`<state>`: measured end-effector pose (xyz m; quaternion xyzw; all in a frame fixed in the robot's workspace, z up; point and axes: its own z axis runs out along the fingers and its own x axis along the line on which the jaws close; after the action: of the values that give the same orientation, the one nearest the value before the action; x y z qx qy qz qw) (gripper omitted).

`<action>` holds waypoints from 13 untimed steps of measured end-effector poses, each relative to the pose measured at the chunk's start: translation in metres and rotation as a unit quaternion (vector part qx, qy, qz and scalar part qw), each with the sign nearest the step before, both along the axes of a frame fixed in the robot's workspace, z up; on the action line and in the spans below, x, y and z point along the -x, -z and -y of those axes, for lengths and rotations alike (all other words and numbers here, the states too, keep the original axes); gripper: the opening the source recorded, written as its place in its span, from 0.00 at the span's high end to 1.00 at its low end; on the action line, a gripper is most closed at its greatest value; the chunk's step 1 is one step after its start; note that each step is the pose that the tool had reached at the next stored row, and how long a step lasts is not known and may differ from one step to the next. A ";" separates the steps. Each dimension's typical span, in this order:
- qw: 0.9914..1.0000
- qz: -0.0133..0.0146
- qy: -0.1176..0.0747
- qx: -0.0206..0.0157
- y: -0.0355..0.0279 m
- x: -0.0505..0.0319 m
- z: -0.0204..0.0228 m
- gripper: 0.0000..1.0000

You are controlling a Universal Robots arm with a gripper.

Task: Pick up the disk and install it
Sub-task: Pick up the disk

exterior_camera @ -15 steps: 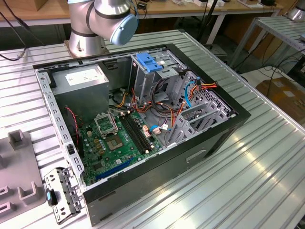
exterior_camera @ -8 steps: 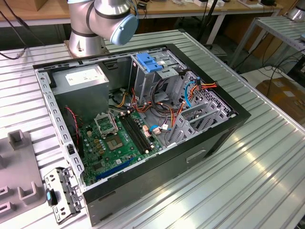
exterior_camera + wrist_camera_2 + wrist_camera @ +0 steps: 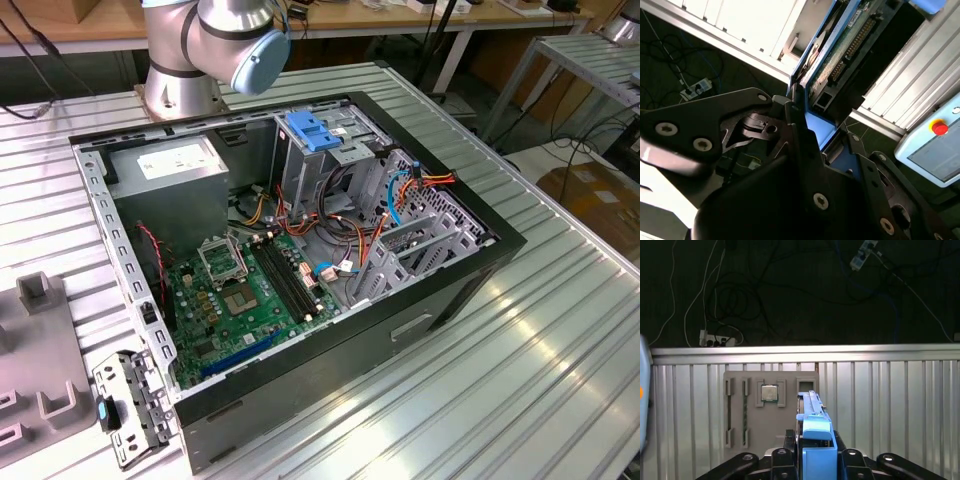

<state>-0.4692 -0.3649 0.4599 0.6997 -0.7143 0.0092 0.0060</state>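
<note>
As it stands edge-on between the black fingers point(image 3: 800, 135), the disk point(image 3: 811, 405) shows in both wrist views, its blue carrier rail point(image 3: 816, 450) pinched from either side. The fingers are closed in tight on the rail, with no gap showing against the blue plastic. In the second wrist view the disk point(image 3: 840, 55) shows its green circuit-board face and a row of connector pins, with a blue rail point(image 3: 817, 127) running down into the grip.

Beyond the held disk, in the first wrist view, a grey fixture plate point(image 3: 740, 410) lies on the ribbed metal desk point(image 3: 890, 405), a processor chip point(image 3: 769, 392) seated in one of its pockets. Cables point(image 3: 730, 305) and a power strip point(image 3: 715, 340) lie on the dark floor past the desk's edge.

The exterior view takes in the open computer case point(image 3: 450, 290) lying on the desk point(image 3: 520, 380), with its green motherboard point(image 3: 240, 295), the grey power-supply box point(image 3: 170, 165) and a light-blue latch point(image 3: 315, 132) atop the tall metal cage. The arm's base point(image 3: 180, 80) stands behind the case.
</note>
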 end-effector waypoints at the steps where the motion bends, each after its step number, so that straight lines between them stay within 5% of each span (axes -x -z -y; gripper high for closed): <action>1: 1.000 0.000 0.000 0.000 -0.0010 0.0000 0.0000 0.63; 13: 1.000 -0.003 0.000 0.000 -0.0146 0.0000 0.0000 0.63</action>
<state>-0.4692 -0.3649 0.4746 0.6997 -0.7143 0.0069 0.0083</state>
